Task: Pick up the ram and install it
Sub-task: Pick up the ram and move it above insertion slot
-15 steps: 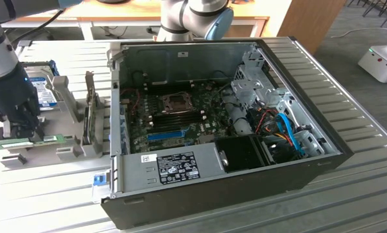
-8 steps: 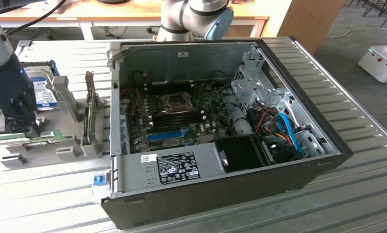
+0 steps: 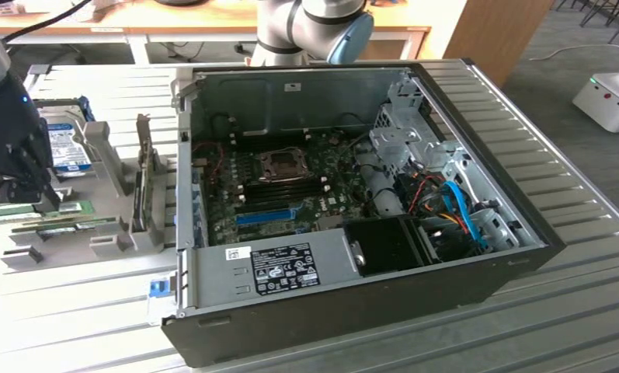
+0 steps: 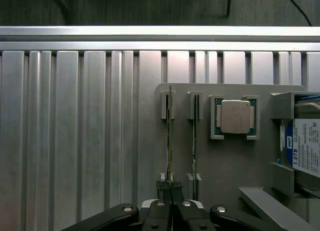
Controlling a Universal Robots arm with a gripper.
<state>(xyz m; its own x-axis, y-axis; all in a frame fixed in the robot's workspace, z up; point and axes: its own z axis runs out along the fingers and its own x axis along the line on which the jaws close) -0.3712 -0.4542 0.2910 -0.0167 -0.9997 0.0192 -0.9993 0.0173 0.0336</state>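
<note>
Two rams stand on edge in a grey holder (image 4: 235,161). One ram (image 4: 169,136) runs straight into my gripper (image 4: 171,193), whose fingers are pressed together on its near end. The second ram (image 4: 194,136) stands free in the neighbouring slot. In the exterior view my gripper (image 3: 24,198) reaches down at the exterior view's left onto the green rams (image 3: 39,214), and its dark body hides part of them. The open computer case (image 3: 475,256) lies to the exterior view's right, with the motherboard (image 3: 288,186) exposed inside.
A silver hard drive with a blue label (image 4: 305,146) and a processor chip (image 4: 235,117) sit in the same holder. A blue slot (image 3: 266,216) lies on the motherboard. The ribbed metal table (image 4: 75,141) extends around. A second robot arm base (image 3: 304,31) stands behind the case.
</note>
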